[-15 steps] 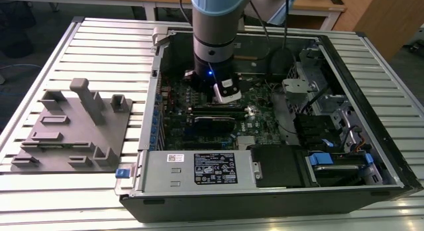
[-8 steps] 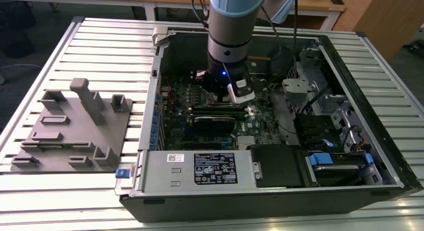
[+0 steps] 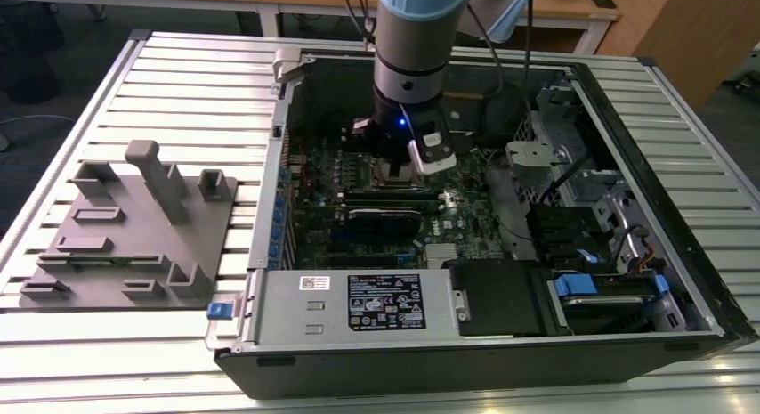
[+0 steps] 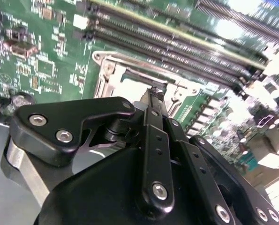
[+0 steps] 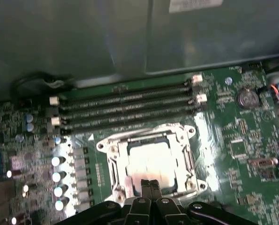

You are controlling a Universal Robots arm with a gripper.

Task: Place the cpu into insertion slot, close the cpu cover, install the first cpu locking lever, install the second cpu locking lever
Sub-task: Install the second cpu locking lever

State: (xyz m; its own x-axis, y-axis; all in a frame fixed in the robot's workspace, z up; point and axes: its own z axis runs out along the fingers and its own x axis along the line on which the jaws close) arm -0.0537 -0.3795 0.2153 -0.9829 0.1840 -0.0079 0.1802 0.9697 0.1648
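Your computer case lies on its side with the panel off, so the green board faces up and the arm can come straight down on it. The chip already sits flat in its socket, with the silver frame lying around it. Your gripper hangs just over the chip's near edge, its 2 fingers pressed together and holding nothing.

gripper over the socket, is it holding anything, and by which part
Nothing is visibly held. In the first wrist view the tool has its fingertips pressed together over the near edge of the cpu, which lies in the insertion slot.
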